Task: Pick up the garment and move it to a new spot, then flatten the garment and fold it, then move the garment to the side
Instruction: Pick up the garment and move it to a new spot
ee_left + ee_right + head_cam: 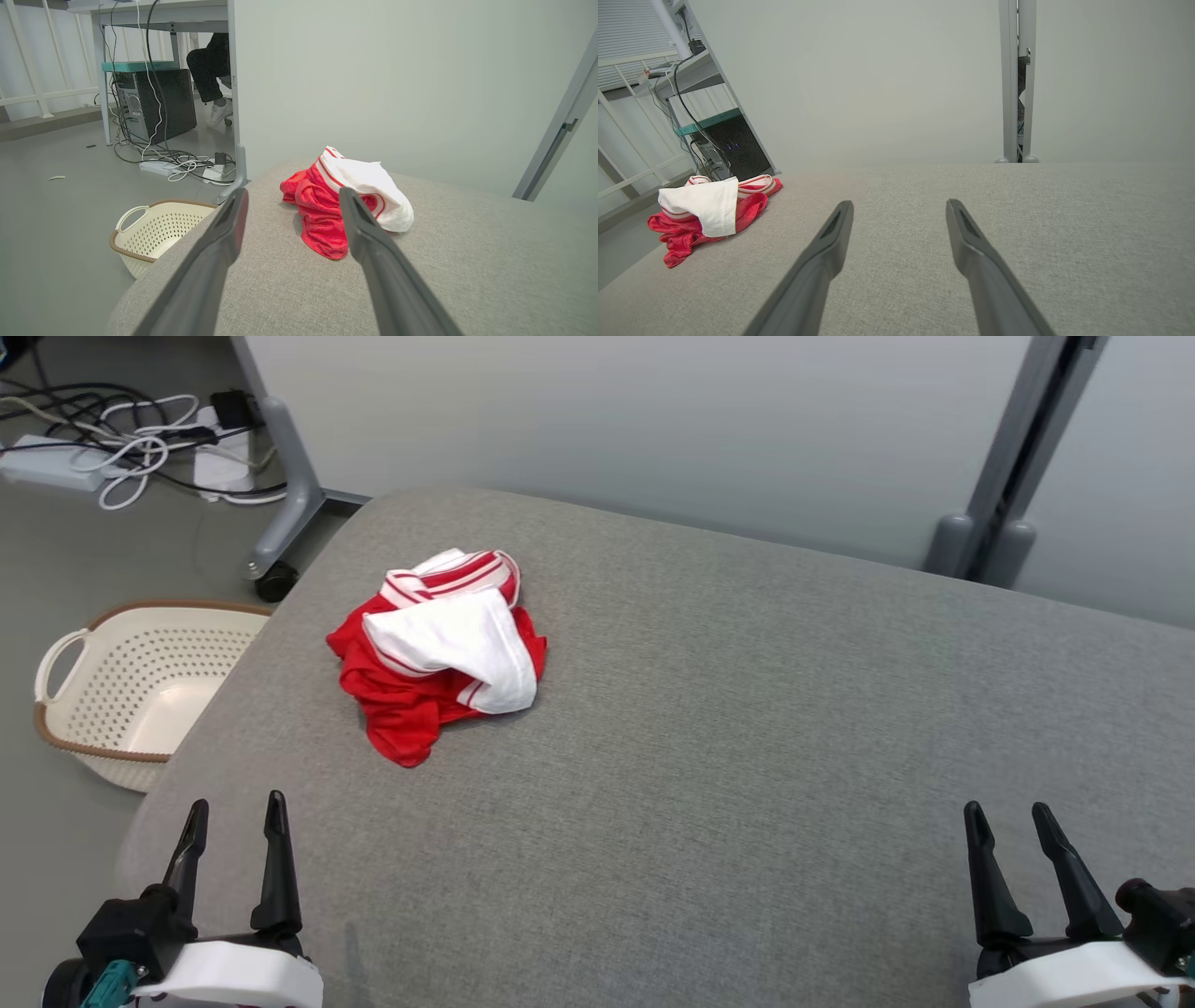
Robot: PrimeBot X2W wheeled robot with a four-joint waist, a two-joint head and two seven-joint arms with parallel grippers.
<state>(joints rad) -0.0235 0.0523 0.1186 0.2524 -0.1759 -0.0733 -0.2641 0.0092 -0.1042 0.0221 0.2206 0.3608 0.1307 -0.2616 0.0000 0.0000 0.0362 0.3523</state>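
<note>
Mostly bunched up, so hard to tell what kind of garment (439, 649) or how its parts lie: red cloth below, white piece with red stripes heaped on top. Partly hidden behind the curved left edge of the grey padded table (747, 756), one cream basket (177, 609) on the floor. Cut off at the head view's bottom edge, the bodies of the left gripper (235, 800) and right gripper (1006, 807). Counted: one garment, one basket, two grippers, one tangle of cables (140, 439) on the floor beyond. Garment on the table's left part, near that edge yet fully on the surface, well apart from both grippers. Fingers of each spread apart, holding nothing. Wide stretch of grey surface from the garment rightward.
</note>
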